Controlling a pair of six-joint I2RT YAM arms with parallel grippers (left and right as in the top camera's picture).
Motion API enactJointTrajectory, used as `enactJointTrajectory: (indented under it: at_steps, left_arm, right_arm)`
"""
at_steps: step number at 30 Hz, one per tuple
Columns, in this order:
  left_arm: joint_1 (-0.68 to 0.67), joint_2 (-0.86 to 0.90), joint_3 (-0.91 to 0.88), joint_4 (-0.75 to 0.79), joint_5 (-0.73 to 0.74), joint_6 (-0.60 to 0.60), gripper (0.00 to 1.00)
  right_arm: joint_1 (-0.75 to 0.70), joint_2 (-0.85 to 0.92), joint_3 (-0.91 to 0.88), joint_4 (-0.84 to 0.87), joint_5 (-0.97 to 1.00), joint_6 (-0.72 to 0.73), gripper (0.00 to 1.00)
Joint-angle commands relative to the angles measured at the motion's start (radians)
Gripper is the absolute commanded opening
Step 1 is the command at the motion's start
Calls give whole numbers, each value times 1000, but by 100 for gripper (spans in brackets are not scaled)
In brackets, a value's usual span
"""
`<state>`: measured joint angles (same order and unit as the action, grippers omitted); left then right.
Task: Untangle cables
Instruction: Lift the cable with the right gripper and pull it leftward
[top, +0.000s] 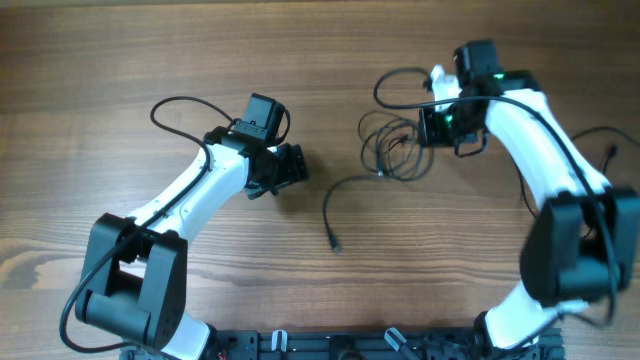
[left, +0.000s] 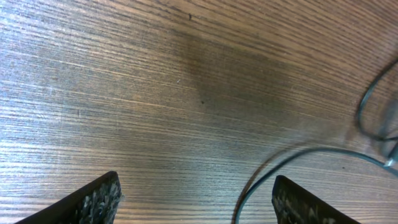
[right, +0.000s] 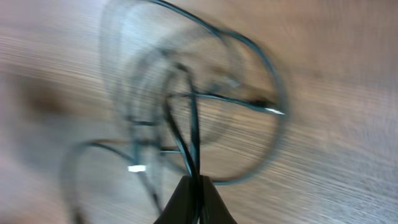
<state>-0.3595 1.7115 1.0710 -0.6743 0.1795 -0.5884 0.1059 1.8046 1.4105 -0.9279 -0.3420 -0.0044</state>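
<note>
The cables (top: 392, 147) are thin dark cords looped in a tangle at the upper middle right of the wooden table. One strand (top: 335, 205) trails down and left to a small plug. My right gripper (top: 437, 125) is shut on strands of the tangle at its right edge; the right wrist view shows the pinched cords (right: 186, 134) rising from the shut fingers (right: 194, 186), blurred. My left gripper (top: 292, 166) is open and empty left of the tangle, low over the table. In the left wrist view (left: 196, 196) a cable strand (left: 311, 152) curves by the right finger.
The wooden table (top: 120, 60) fills the view. Thicker black wires run along both arms, with a loop near the left arm (top: 175, 105). A dark rail (top: 350, 345) lies at the front edge.
</note>
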Motion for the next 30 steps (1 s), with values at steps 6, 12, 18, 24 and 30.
enactJointTrajectory:
  at_steps: [6,12,18,24,30]
  left_arm:
    - [5,6,8,26,78,14,84]
    - [29,5,8,133,305,88,86]
    - [86,5,8,246,555,122,90]
    - [82,5,8,307,658,137,91]
    - [80,5,8,308,643,137,93]
  right_arm:
    - [-1,-213,39,-7,-446,-21,4]
    - [10,-238,39,-59,-408,-22,4]
    - [75,-238,39,-140,-323,-42,4]
    - [175,-238,39,-116,-481,-48,4]
    - [232,-238,39,-79,-589,-48,4]
